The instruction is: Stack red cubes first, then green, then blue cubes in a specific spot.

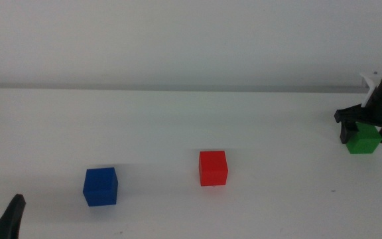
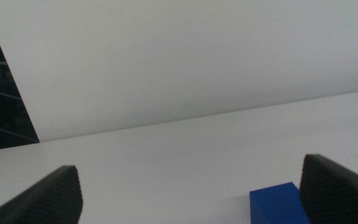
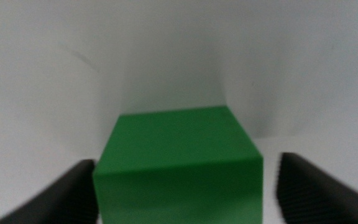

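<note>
While right gripper point(image 1: 363, 129) fingers straddle green point(image 1: 364, 141) unclosed, left gripper point(image 2: 191, 193) spread by blue cube point(image 1: 101, 186).

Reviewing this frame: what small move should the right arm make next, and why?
Probably close the right gripper on the green cube. In the right wrist view the cube sits between the open jaws, one jaw touching its side and a gap at the other. The red cube and blue cube lie loose on the table; the left gripper waits.

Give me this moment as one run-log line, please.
right gripper: open, straddling green cube | left gripper: open, waiting near blue cube | red cube: unstacked
</note>
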Available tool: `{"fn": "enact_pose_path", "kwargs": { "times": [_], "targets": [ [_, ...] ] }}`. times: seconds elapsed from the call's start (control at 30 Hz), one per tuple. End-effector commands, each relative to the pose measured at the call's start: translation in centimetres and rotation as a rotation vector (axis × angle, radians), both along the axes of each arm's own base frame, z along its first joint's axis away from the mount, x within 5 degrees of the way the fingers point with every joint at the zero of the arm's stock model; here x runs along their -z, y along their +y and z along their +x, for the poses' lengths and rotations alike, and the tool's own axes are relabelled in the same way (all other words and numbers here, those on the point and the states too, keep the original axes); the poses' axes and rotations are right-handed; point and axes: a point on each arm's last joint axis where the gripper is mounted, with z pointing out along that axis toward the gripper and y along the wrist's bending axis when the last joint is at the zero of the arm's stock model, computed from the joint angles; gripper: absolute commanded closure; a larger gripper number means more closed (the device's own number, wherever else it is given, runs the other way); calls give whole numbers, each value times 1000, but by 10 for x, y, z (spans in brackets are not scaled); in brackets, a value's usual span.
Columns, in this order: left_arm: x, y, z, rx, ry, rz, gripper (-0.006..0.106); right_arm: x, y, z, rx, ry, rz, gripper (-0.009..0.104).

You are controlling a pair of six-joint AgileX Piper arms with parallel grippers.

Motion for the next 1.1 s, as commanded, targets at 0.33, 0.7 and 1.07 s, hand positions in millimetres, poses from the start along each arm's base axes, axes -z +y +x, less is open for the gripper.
{"fn": "enact_pose_path", "kwargs": {
  "times": [0.33,0.7,1.07],
  "targets": [
    [11,0,-1,0,-12,-7,7,-99,89,-4,99,-186,-16,81],
    [11,0,-1,0,-12,-7,7,-115,288,-58,-148,-175,52,81],
    [11,0,-1,0,-12,-7,7,-91,339,-90,-222,-123,-10,81]
  ]
}}
